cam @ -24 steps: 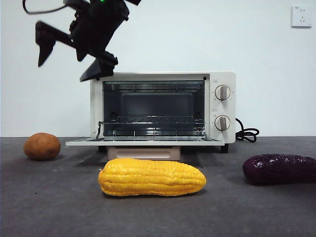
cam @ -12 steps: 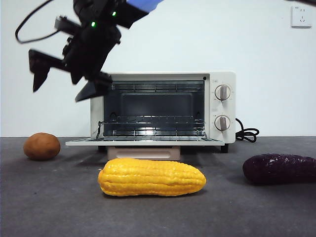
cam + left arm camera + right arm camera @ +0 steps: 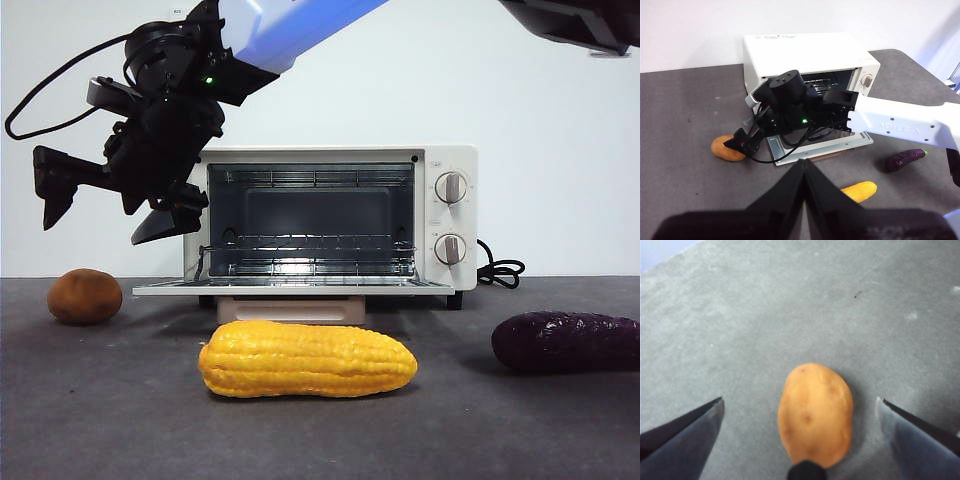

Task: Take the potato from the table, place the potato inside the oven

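The oven (image 3: 330,225) stands on the counter (image 3: 320,430) with its door down. Over the last second the right gripper (image 3: 100,210) has dropped and shifted toward the potato (image 3: 85,296), its jaws spread wide and empty. The potato lies untouched beside the oven. Judgement: approach phase, grasp pending. The left gripper (image 3: 805,172) waits high, jaws pressed together.

A robot test lab, this: bare white wall (image 3: 560,120) with one white socket (image 3: 611,33), dark grey speckled desk (image 3: 120,420), white AgileX-branded arm (image 3: 910,125) over a cream toaster oven (image 3: 445,215).
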Controlling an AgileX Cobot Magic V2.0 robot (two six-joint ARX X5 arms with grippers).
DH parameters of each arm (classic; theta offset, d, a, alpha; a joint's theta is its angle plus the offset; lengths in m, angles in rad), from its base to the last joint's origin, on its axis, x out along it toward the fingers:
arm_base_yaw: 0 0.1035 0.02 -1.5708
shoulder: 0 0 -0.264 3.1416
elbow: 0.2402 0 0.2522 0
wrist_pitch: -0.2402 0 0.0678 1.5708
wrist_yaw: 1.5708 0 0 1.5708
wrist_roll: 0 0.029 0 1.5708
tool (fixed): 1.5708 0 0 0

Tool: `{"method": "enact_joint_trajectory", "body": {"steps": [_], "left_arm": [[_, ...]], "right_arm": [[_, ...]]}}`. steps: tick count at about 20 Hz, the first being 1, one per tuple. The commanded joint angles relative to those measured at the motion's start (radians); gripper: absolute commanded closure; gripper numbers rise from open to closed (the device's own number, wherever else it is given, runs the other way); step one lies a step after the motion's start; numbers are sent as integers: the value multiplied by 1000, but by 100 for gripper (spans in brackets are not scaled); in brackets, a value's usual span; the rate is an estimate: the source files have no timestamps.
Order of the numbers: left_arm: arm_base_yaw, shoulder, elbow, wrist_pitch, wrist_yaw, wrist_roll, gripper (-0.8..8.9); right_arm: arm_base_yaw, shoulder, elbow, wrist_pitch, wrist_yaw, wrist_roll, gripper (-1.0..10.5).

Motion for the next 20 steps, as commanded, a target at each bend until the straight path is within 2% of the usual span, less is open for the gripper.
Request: {"method": "enact_joint_trajectory", "body": {"steps": [1,10,19,20], "left_arm": [[3,0,-5,4,-4,12,820],[3,14,-5,4,-19,19,820],[3,31,-5,4,-37,31,820],[3,34,-5,4,-37,37,820]], "right_arm": [[11,39,1,10,0,8,432],[31,84,1,17,26,14,406],[30,116,1,37,47,32,415],[30,116,1,34,48,32,443]]}}
